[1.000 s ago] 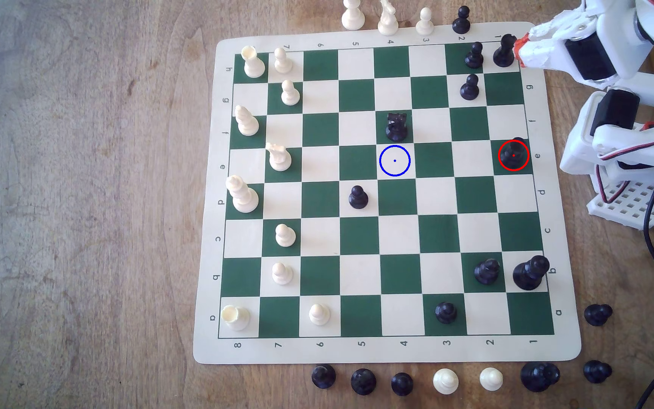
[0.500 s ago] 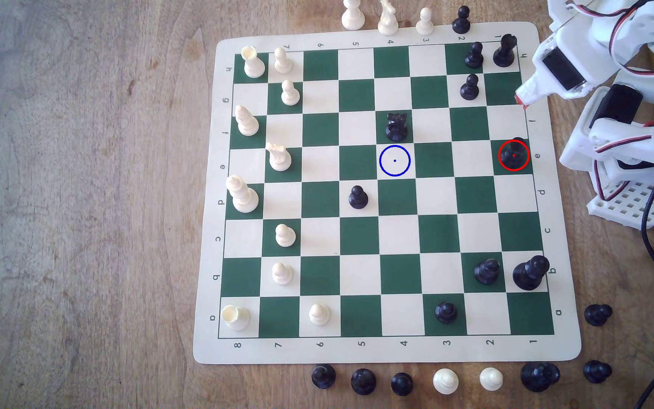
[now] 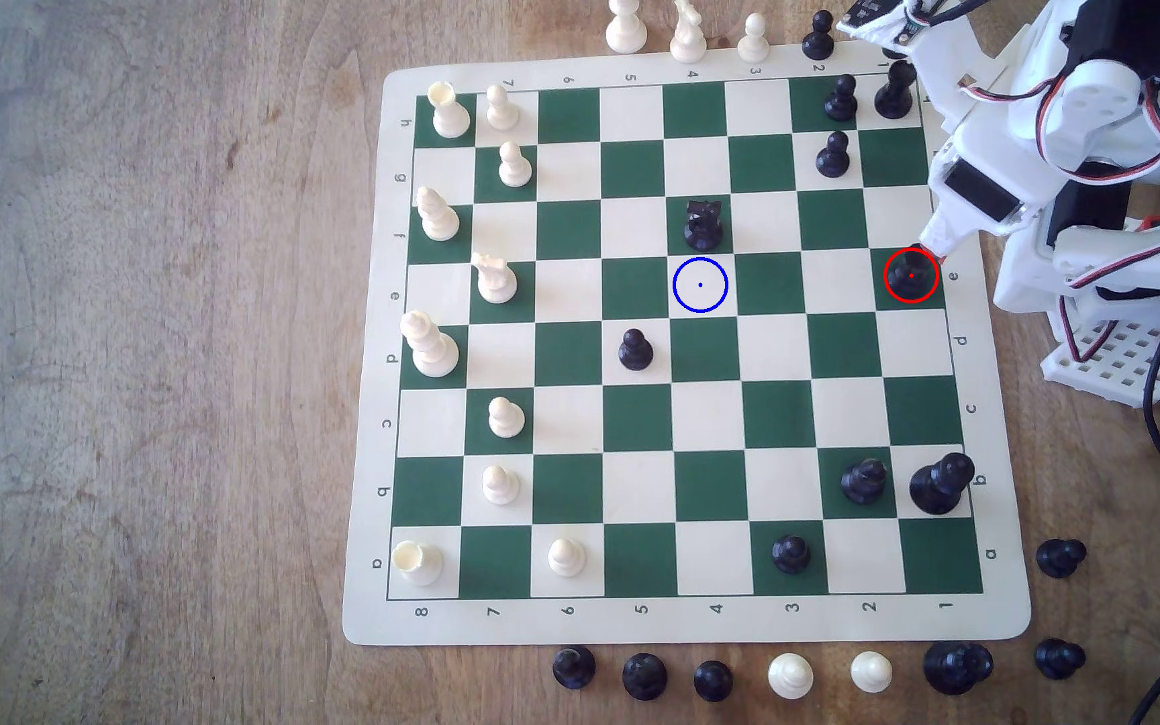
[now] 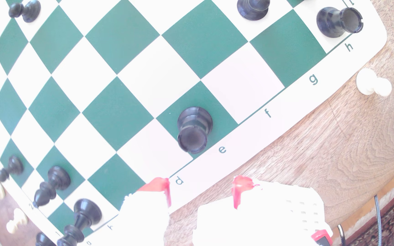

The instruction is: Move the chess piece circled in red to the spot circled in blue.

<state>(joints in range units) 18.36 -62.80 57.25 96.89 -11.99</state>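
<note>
In the exterior view, reading left to right, the spot [image 3: 700, 284] is a cream square on row e with the notched black piece [image 3: 703, 224] on the square just above it. The row-e squares between the spot and the chess piece [image 3: 910, 275] are bare. The piece stands upright on the green edge square (margin letter "e"). The gripper [image 3: 931, 249] hangs at its upper right edge. In the wrist view the red-tipped jaws are spread apart, short of the chess piece [image 4: 193, 129], holding nothing; letters d to h read along the board [image 4: 286, 99] margin.
</note>
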